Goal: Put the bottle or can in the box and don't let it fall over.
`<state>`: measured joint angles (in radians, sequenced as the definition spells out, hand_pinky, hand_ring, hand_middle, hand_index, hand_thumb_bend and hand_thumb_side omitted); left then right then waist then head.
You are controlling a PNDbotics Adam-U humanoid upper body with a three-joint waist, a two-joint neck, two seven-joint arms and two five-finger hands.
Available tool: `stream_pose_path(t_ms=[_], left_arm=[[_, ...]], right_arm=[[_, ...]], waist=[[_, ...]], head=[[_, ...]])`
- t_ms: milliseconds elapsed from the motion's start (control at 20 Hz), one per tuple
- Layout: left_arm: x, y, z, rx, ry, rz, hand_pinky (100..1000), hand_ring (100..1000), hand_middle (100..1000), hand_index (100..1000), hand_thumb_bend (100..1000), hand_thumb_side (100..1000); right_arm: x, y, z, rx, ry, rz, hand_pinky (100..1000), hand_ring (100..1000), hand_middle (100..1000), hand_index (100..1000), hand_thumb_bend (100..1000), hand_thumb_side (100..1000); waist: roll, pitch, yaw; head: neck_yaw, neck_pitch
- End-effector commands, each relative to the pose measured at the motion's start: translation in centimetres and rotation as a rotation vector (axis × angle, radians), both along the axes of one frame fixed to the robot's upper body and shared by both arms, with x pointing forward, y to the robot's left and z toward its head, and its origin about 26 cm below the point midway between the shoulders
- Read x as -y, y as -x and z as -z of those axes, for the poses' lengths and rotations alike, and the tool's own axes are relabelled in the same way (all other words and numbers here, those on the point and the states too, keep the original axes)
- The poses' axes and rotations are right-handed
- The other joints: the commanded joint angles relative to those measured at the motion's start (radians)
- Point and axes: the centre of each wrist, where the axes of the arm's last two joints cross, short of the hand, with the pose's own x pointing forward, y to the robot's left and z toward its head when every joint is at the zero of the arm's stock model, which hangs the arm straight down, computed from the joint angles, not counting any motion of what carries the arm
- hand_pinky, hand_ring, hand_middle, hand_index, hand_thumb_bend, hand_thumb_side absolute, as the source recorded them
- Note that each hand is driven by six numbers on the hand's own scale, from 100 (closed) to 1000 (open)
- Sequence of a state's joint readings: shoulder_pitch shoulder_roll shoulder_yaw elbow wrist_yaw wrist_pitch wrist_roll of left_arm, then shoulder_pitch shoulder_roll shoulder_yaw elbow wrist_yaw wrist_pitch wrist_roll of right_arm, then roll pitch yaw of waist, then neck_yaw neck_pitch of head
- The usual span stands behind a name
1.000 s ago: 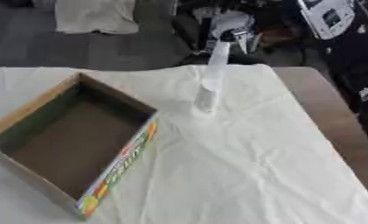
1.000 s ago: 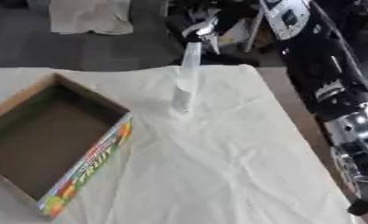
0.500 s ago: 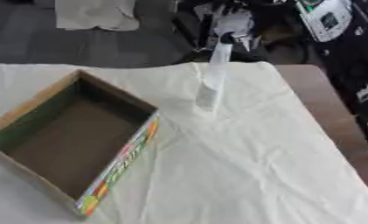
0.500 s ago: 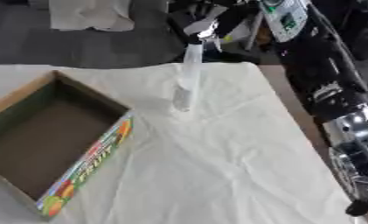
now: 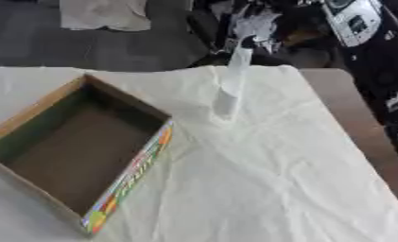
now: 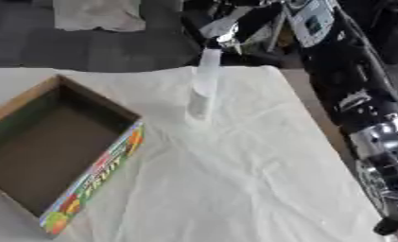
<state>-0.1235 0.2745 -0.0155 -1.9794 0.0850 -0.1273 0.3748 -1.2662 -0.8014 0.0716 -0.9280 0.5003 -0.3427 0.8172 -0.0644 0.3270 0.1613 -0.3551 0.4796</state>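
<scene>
A tall, slim, pale bottle (image 6: 202, 90) stands upright on the white cloth, a little right of the box. The cardboard box (image 5: 135, 175) lies open at the left, with a brown inside and a colourful printed side wall, and nothing shows in it. My right arm (image 6: 350, 94) reaches in along the right edge and up to the far side. My right hand (image 6: 227, 26) sits right at the bottle's top, too blurred to read its hold. My left hand shows in neither view.
A white cloth (image 5: 260, 179) covers the table, and bare brown tabletop (image 5: 350, 108) shows along the right edge. Beyond the far edge are a dark floor, a pale cloth heap (image 5: 102, 14) and dark equipment (image 5: 359, 23).
The bottle and the box stand where they were. My right hand stays at the bottle's top. Only the camera has shifted slightly.
</scene>
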Motion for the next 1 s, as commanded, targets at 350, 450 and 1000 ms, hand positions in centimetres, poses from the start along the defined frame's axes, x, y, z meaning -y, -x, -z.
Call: stream_pose_path(t_ms=[350, 450, 1000], left_arm=[[0.0, 0.2, -0.7, 0.02, -0.024, 0.008, 940, 561, 703, 603, 176, 866], [0.0, 0.2, -0.7, 0.018, -0.025, 0.008, 940, 561, 703, 603, 176, 866], [0.0, 0.2, -0.7, 0.018, -0.025, 0.012, 941, 561, 702, 603, 177, 867]], right_arm=[[1.3, 1.0, -1.6, 0.05, -0.014, 0.021, 886, 852, 936, 874, 403, 415], [1.5, 1.1, -1.6, 0.047, -0.017, 0.023, 883, 846, 929, 870, 393, 406], [2.1, 1.2, -1.7, 0.042, -0.025, 0.071, 871, 821, 898, 844, 359, 210]], waist=[[-0.001, -0.014, -0.001], [-0.002, -0.014, -0.001], [-0.007, -0.015, -0.003]], head=[[0.005, -0.009], [0.004, -0.008], [0.005, -0.007]])
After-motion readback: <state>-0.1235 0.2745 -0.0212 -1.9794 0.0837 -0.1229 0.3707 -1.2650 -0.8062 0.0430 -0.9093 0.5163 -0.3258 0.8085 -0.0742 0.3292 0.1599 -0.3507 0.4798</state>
